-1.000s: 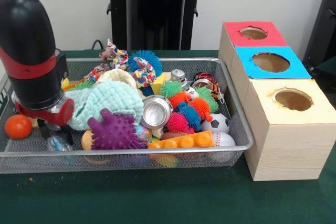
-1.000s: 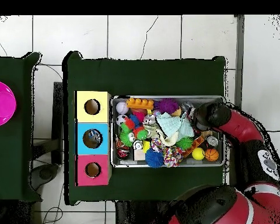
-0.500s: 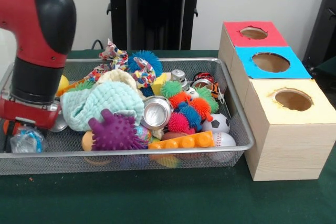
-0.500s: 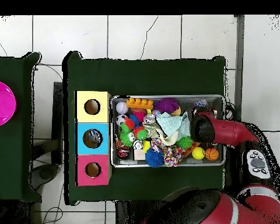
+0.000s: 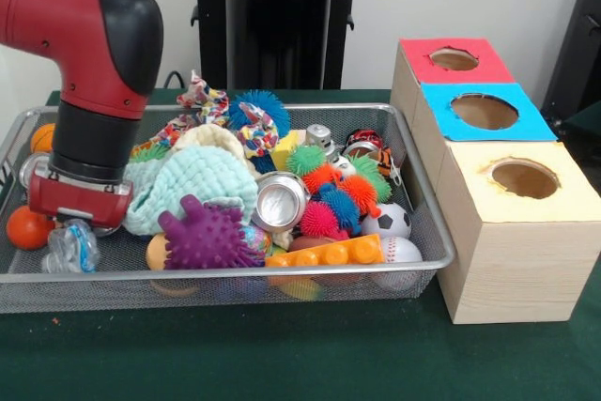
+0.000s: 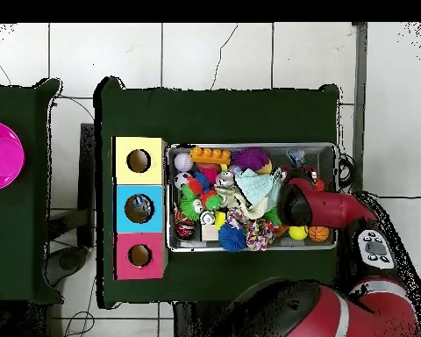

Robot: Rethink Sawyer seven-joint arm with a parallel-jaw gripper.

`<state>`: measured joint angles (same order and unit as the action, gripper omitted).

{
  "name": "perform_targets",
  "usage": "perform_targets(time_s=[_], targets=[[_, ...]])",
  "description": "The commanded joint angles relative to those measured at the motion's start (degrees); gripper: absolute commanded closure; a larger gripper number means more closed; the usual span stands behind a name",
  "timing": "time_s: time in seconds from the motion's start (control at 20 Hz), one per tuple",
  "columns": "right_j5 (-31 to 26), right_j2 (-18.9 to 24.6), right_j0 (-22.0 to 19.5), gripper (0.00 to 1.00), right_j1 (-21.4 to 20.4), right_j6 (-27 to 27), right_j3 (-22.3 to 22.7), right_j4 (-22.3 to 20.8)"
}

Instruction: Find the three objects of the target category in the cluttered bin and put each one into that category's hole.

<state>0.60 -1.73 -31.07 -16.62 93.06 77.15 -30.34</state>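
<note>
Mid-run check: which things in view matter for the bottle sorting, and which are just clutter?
Job:
silver wire mesh bin
small transparent plastic bottle, near the bin's front corner below the arm
round hole in the blue-topped box

Clutter:
purple spiky ball
shiny silver can
pale green knitted cloth
orange toy brick

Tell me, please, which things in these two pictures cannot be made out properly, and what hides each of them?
- Gripper: overhead view, hidden under the arm's wrist; open or shut unknown.
- Clear bottle: front view, crumpled at the wrist's lower edge; held or lying loose unclear.
- Other bottles: front view, none found among the toys in the wire bin.
- Blue-topped box's hole: overhead view, contents too dark and small.
</note>
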Motion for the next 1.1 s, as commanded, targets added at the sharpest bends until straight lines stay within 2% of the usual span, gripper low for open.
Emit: perform_targets(time_s=[0.05,0.15,0.35,0.5,0.6,0.75,0.9,1.1], targets=[[-1.10,9.63,-2.64,1.00,-0.98,8.96,2.44,2.93],[1.73,7.12,-0.95,1.00,-0.34,9.88,1.75,2.99],[10.70,-0.68,3.52,1.00,2.43,12.78,1.22,5.06],[19.34,-6.73,6.79,1.00,5.55,12.99,0.71,9.83],[27.72,-10.35,8.50,1.00,8.16,10.40,0.78,14.30],[34.83,-12.58,9.24,1.00,10.47,7.17,1.04,17.69],[40.23,-13.58,9.37,1.00,12.59,6.45,1.54,20.44],[47.05,-12.69,7.34,1.00,18.10,6.52,0.21,22.99]])
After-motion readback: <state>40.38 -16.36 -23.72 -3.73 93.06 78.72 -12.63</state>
